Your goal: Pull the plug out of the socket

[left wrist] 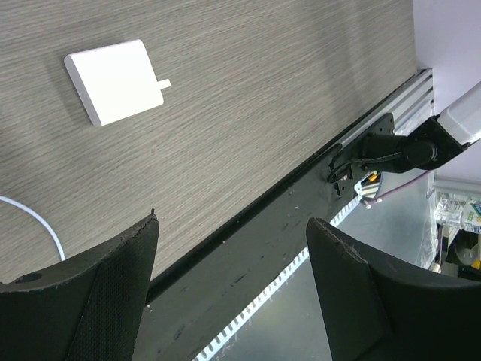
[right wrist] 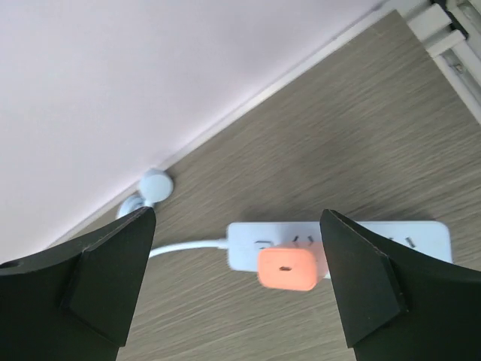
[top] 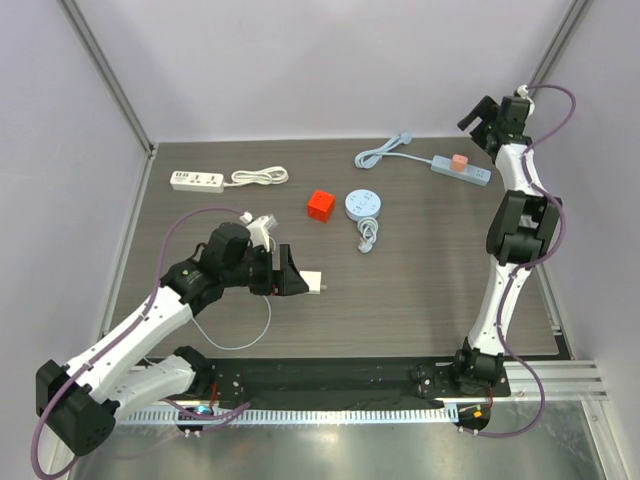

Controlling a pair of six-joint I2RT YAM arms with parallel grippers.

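Far right on desk (top: 420, 290): orange plug (right wrist: 286, 269) seated in socket strip (right wrist: 406, 239) | right end effector (right wrist: 237, 278) spread open above it, pre-grasp | next: lower, clamp plug, pull straight off | left end effector (left wrist: 233, 293) open.

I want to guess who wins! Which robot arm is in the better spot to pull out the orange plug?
The right arm. The right gripper is open and points at the orange plug in the power strip. The left gripper is far away, open near a loose white adapter.
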